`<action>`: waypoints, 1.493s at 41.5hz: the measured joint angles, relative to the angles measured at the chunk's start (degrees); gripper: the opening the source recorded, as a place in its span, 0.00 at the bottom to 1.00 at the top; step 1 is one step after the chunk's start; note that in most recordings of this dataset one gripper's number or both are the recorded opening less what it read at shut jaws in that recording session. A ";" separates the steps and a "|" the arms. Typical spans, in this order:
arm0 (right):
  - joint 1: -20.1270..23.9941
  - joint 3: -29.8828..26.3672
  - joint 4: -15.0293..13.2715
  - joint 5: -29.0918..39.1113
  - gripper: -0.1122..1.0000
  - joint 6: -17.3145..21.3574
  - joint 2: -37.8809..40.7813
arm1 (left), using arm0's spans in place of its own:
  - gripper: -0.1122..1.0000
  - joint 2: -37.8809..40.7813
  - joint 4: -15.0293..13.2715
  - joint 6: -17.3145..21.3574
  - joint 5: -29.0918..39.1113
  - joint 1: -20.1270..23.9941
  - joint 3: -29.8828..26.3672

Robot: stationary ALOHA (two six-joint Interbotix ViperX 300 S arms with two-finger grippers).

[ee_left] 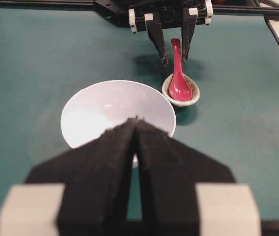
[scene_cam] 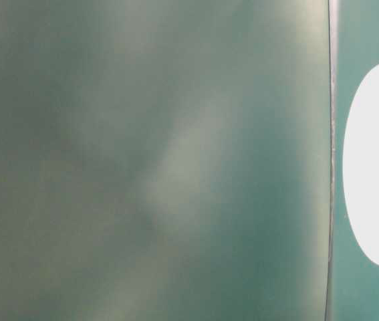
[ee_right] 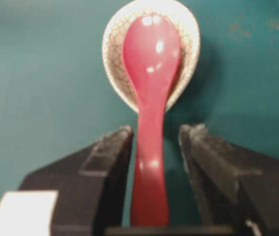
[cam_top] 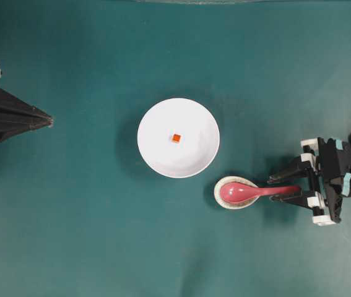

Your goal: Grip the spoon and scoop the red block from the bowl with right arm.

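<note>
The right arm's black two-fingered gripper [cam_top: 285, 187] stands wide open near the bench's right edge, its fingers either side of the glossy pink-red spoon's [cam_top: 249, 192] handle, whose scoop rests in a small speckled teardrop dish [cam_top: 223, 199]. The tiny red-orange block [cam_top: 176, 138] lies mid-bench in the large white round bowl [cam_top: 194, 124]. The left gripper [ee_left: 135, 128] is closed near the left edge.

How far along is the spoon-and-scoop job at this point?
Done: the right tool straddles the spoon handle, jaws open. In hand: closing on it, with the scoop resting in the speckled dish. Left: lifting it and scooping the red block from the bowl.
</note>
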 measured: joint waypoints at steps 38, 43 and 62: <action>0.09 -0.26 0.00 -1.49 0.54 0.00 1.67 | 0.10 0.00 0.00 0.00 0.09 0.09 0.00; 0.09 -0.26 0.00 -1.49 0.54 0.00 1.67 | 0.10 0.00 0.00 0.00 0.00 0.00 0.00; 0.09 -0.35 0.09 -1.58 0.39 0.00 1.67 | 0.10 0.00 -0.09 0.00 0.00 0.09 0.00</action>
